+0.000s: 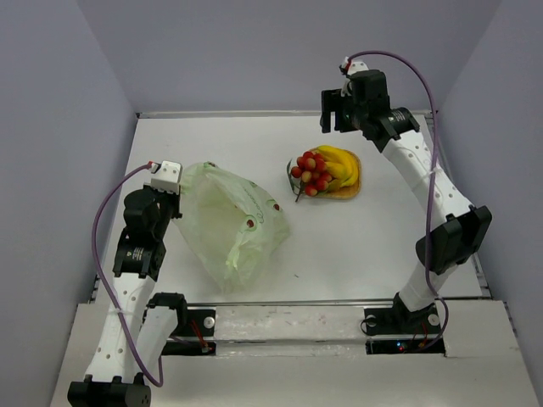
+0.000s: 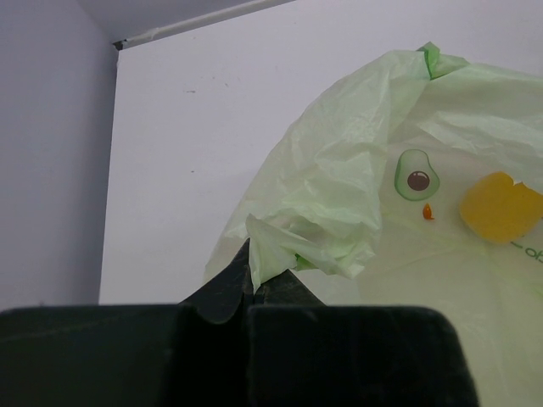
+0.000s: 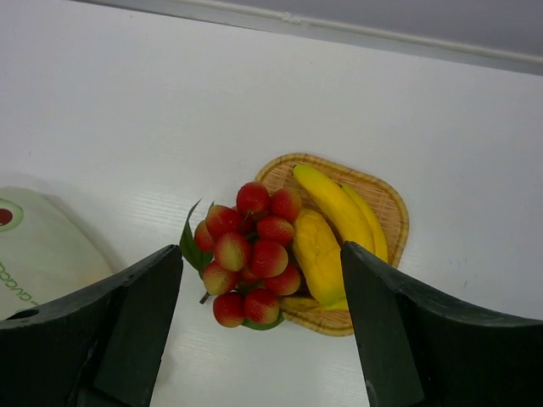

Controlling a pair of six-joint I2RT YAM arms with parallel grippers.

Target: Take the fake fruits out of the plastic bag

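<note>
The pale green plastic bag [image 1: 231, 225] lies crumpled on the table's left half. My left gripper [image 1: 170, 197] is shut on a fold of the bag [image 2: 280, 246] at its left edge. Most of the fake fruits lie outside the bag on a woven mat [image 1: 348, 188]: a cluster of red balls [image 1: 310, 173], yellow bananas [image 1: 339, 161] and a yellow-orange oval piece [image 3: 316, 246]; another yellow-orange one is still in the bag. My right gripper [image 1: 333, 110] is open and empty, raised behind the fruits. In the right wrist view the red cluster [image 3: 250, 250] and the bananas [image 3: 339, 208] sit between its fingers, far below.
White side walls rise close on the left and right. A raised rail runs along the table's near edge [image 1: 280, 303]. The bag carries printed avocado and green lettering marks [image 2: 501, 206].
</note>
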